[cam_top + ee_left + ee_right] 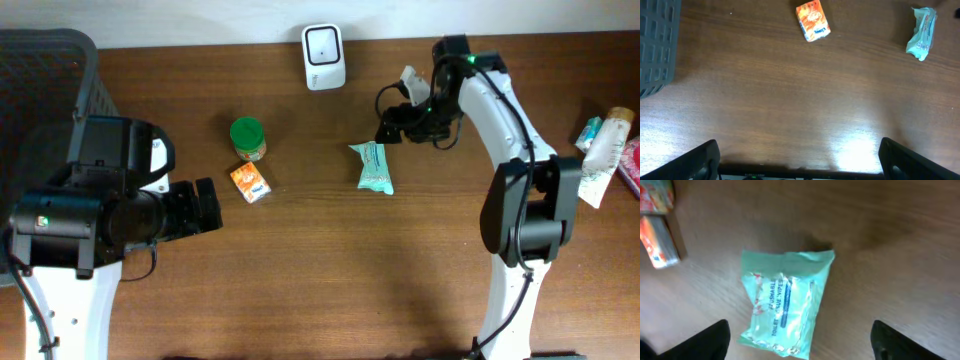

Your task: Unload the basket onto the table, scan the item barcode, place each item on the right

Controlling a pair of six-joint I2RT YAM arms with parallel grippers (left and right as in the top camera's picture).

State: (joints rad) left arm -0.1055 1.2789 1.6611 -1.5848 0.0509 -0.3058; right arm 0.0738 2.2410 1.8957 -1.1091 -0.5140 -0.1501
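A teal wipes packet [373, 167] lies flat on the wooden table, loose, printed side up. My right gripper [397, 124] hovers just behind it, open; in the right wrist view the packet [785, 302] lies below and between the two spread black fingers [707, 341], touching neither. The white barcode scanner [324, 57] stands at the table's back edge, up and left of the packet. Over the near left of the table, my left gripper [205, 206] stands wide open and empty [800, 157], well short of the packet [921, 32].
A small orange box [250, 183] and a green-lidded jar [248, 138] sit left of the packet. A dark grey basket [40, 70] fills the far left corner. Several tubes and packages [600, 150] lie at the right edge.
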